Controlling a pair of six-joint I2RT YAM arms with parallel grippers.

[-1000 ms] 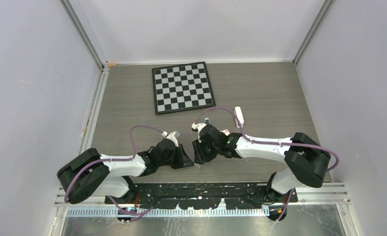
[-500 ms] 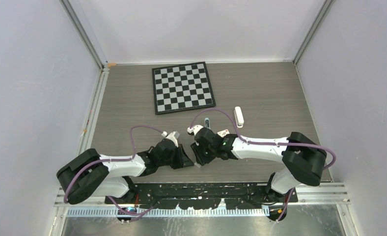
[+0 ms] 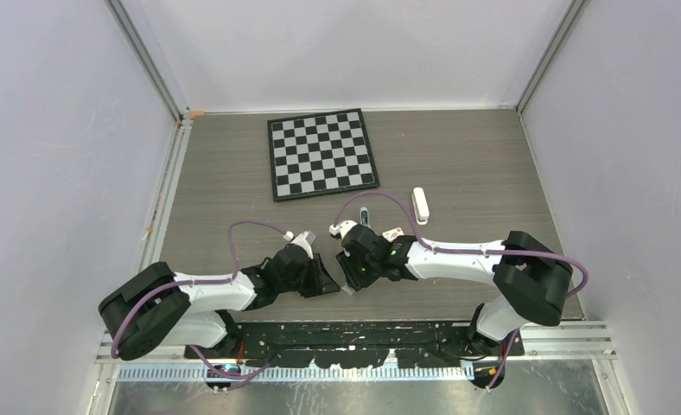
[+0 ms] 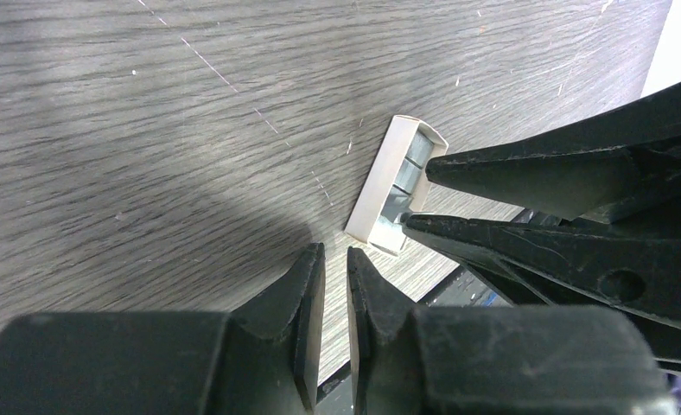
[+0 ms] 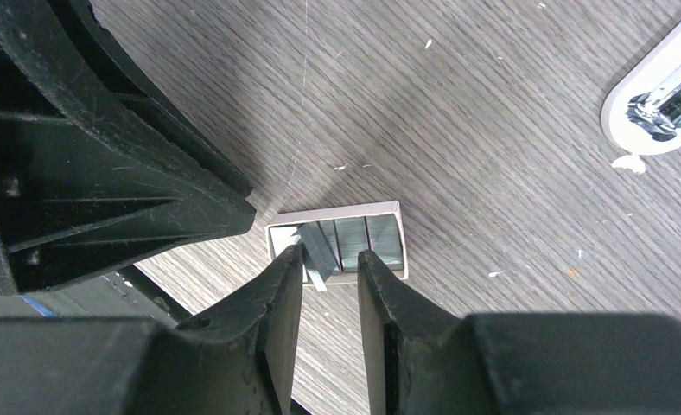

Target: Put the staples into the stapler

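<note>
Two hands meet low at the near edge of the worktop (image 3: 475, 164), over a small card tray (image 5: 333, 210) that holds the staples (image 5: 380, 240), several grey blocks side by side.

Step in hand, in my judgement: picking one block out of the tray. Loading has not begun.

My right hand (image 5: 330, 253) is partly spread, its fingers astride the end block, which sits tilted; I see no firm pinch yet. My left hand (image 4: 334, 251) sits just beside the tray, fingers all but pressed together, holding nothing. The stapler (image 3: 420, 204) lies well apart, farther back and to the right, its metal channel showing in the right wrist view.

The next move calls for closing squarely on the block's sides, lifting it without dragging the tray, then carrying it to the channel.

Against a second ago, my right hand has edged leftward toward the left one, and its cable (image 3: 389, 197) no longer crosses the stapler.
</note>
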